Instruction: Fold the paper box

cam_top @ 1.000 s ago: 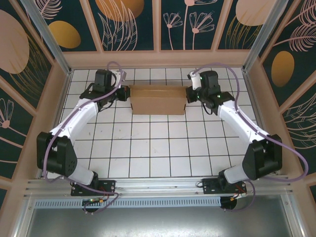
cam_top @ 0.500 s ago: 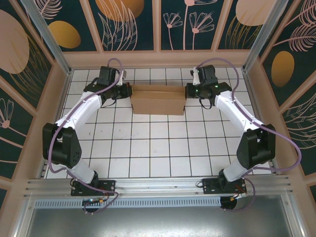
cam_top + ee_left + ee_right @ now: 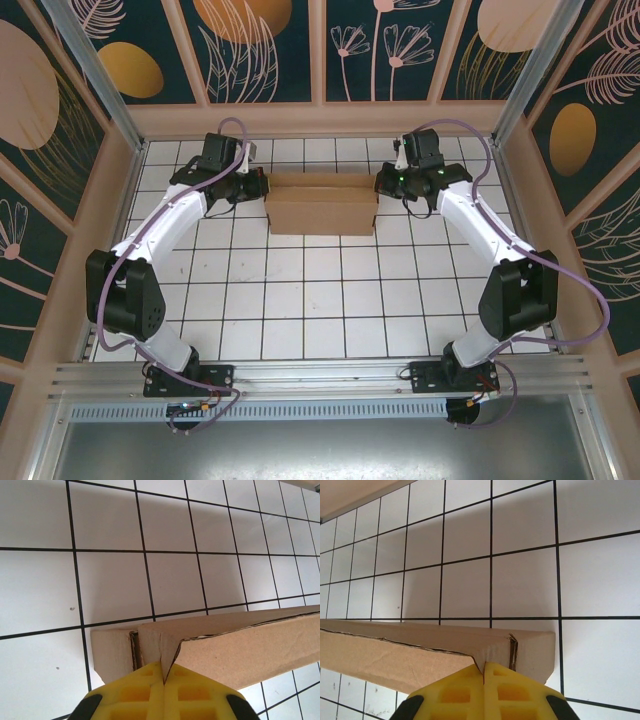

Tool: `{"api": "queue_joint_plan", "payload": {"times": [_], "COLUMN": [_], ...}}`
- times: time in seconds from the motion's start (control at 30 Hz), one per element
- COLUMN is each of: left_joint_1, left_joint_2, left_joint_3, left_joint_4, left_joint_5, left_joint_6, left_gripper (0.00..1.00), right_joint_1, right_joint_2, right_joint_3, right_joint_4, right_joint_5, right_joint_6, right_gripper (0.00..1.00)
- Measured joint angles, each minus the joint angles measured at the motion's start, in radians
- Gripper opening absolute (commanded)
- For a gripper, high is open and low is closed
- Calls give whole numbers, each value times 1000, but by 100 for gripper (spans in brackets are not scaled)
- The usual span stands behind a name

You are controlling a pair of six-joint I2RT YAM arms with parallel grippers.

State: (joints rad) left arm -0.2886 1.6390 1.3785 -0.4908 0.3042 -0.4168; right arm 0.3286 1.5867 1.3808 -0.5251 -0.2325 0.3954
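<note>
My left gripper (image 3: 163,682) is pinched together on the left end edge of the paper box (image 3: 320,205), and my right gripper (image 3: 483,677) is pinched on the right end. The box sits far out on the tiled table (image 3: 320,300), with a strip of bare tiles between it and the back wall (image 3: 320,120). Open tiles spread wide toward my bases.

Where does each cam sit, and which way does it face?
Top external: above and behind the bases, looking down at the tiled table; both arms, left gripper and right gripper at the paper box ends.
Left wrist: on that wrist, facing along its shut yellow fingers, which pinch the box end.
Right wrist: mirrored, own fingers on the other end.
Shared: all see the box and tiles.
</note>
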Motion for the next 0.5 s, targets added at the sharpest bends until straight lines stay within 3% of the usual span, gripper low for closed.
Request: {"api": "queue_joint_plan", "payload": {"times": [0.5], "left_joint_1": [-10], "left_joint_2": [-26], "left_joint_3": [-42], "left_joint_4": [31], "left_joint_5": [-30], "left_joint_6": [27], "left_gripper": [0], "right_joint_1": [50], "right_joint_2": [-153], "right_joint_3": [-263], "right_joint_4": [261], "right_joint_5": [110], "right_joint_6": [-34], "right_gripper": [0]}}
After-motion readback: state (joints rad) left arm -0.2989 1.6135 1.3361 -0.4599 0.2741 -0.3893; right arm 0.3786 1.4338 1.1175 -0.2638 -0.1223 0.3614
